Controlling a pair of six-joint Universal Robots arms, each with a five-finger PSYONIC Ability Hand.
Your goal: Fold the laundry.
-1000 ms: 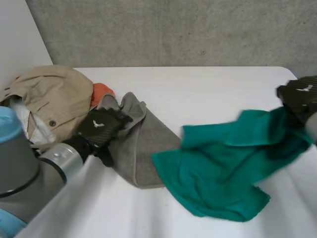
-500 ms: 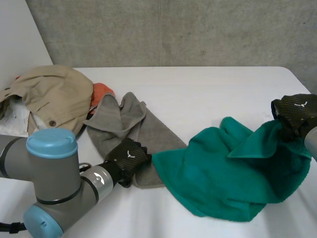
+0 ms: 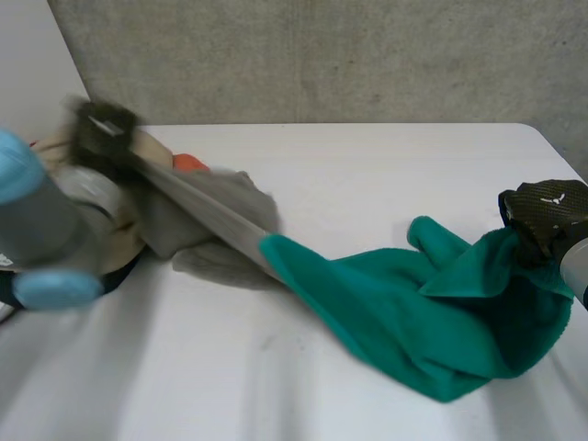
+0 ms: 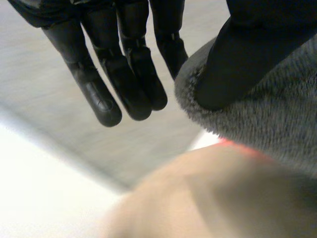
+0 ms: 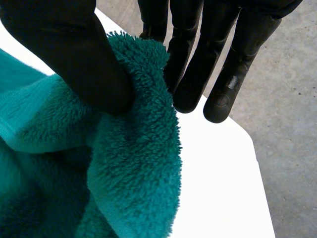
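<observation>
My left hand is raised at the table's back left, above the clothes pile. Its thumb digs into an edge of the grey towel, and it is shut on that towel. The grey towel stretches taut from this hand down to the left tip of the green towel, which lies rumpled on the right half of the table. At the far right my right hand pinches the green towel's raised edge between thumb and fingers.
A beige garment is heaped at the left under my left arm, with an orange cloth beside it. The white table ends just past my right hand, and a concrete wall stands behind.
My left hand closed on the grey towel's front edge and swung up to the back left, pulling the towel taut. The green towel's left corner shifted. The right hand barely moved.
</observation>
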